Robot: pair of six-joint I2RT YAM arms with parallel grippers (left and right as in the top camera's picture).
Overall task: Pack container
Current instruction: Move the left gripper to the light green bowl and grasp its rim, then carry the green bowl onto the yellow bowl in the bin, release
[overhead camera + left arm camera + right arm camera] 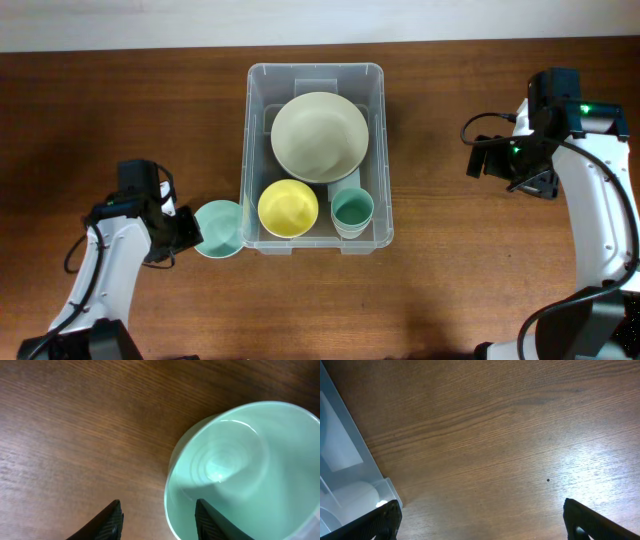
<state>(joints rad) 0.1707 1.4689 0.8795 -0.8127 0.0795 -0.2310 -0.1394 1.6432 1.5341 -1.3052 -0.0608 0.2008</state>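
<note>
Overhead, the container (246, 150) sits mid-table holding three dishes as the left gripper (159, 512), jaws apart, straddles the rim of a mint bowl (218, 228) at its 8 o'clock, likely to load it; the right gripper (481, 517) idles agape and empty at 3 o'clock.

left arm (108, 262) stood bent at the lower left, wrist pointed right | left gripper (157, 522) sat low, fingers parted | right arm (603, 200) rose along the right side, wrist turned left | right gripper (480, 522) was spread wide
</note>
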